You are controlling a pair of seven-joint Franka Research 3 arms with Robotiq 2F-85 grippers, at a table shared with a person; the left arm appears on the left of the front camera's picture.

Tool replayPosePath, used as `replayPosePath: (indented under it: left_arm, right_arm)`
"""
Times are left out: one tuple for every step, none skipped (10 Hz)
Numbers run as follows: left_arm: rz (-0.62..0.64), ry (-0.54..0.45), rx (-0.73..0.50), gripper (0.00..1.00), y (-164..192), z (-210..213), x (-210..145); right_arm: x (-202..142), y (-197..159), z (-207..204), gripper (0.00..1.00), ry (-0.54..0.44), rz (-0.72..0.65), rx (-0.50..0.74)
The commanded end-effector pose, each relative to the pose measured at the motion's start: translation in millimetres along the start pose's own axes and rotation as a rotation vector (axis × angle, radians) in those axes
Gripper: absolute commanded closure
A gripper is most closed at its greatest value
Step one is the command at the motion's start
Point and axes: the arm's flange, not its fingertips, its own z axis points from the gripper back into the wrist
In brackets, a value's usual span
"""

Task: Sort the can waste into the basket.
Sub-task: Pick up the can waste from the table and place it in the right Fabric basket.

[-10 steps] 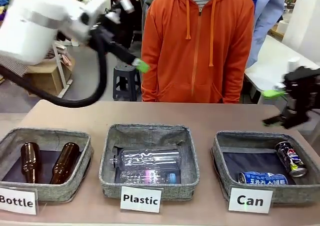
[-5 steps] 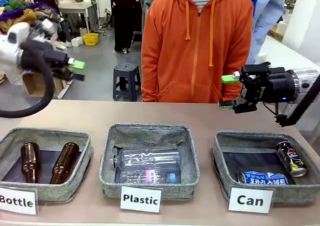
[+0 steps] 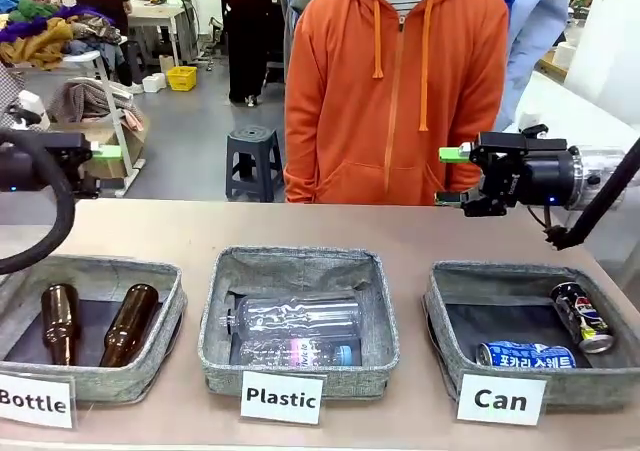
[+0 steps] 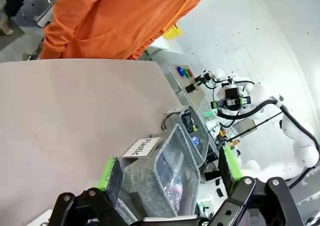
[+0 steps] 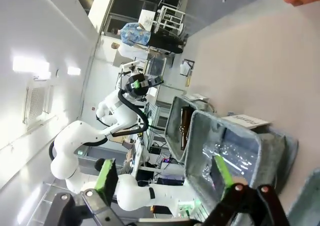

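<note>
Both cans lie in the grey basket (image 3: 440, 301) behind the white "Can" sign (image 3: 500, 400). The crushed blue can (image 3: 525, 355) rests on its side at the front, and the black Pepsi can (image 3: 582, 317) lies at the right. My right gripper (image 3: 448, 177) hovers level above the table behind that basket, pointing left, open and empty. At the far left edge my left gripper (image 3: 98, 169) hangs above the table, pointing right, open and empty. Each wrist view shows its own gripper (image 4: 170, 168) (image 5: 165, 172) wide apart with nothing between the fingers.
The middle basket (image 3: 215, 321), signed "Plastic" (image 3: 282, 398), holds clear bottles. The left basket (image 3: 170, 306), signed "Bottle" (image 3: 35, 402), holds two brown bottles (image 3: 128, 323). A person in an orange hoodie (image 3: 400, 101) stands at the far edge. Bare tabletop (image 3: 300, 226) lies behind the baskets.
My left arm has swung down and back from high near the middle to the far left edge. My right gripper has moved left from the right edge and levelled. The cans have not moved.
</note>
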Motion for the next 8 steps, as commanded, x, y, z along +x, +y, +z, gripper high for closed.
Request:
replayPosePath:
  left_arm:
    - [-0.003,0.026,-0.021,0.0,-9.7,-8.1,8.7]
    - [-0.003,0.026,-0.021,0.0,-9.7,-8.1,8.7]
    - [-0.003,0.026,-0.021,0.0,-9.7,-8.1,8.7]
    - [-0.003,0.026,-0.021,0.0,-9.7,-8.1,8.7]
    - [-0.003,0.026,-0.021,0.0,-9.7,-8.1,8.7]
    - [-0.003,0.026,-0.021,0.0,-9.7,-8.1,8.7]
    - [-0.003,0.026,-0.021,0.0,-9.7,-8.1,8.7]
    - [-0.003,0.026,-0.021,0.0,-9.7,-8.1,8.7]
  right_arm:
    - [-3.1,6.7,1.8,0.0,0.026,-0.016,0.005]
    - [-3.1,6.7,1.8,0.0,0.026,-0.016,0.005]
    - [-3.1,6.7,1.8,0.0,0.026,-0.016,0.005]
    - [-3.1,6.7,1.8,0.0,0.026,-0.016,0.005]
    - [-3.1,6.7,1.8,0.0,0.026,-0.016,0.005]
    - [-3.1,6.7,1.8,0.0,0.026,-0.016,0.005]
    - [-3.1,6.7,1.8,0.0,0.026,-0.016,0.005]
    - [-3.1,6.7,1.8,0.0,0.026,-0.016,0.005]
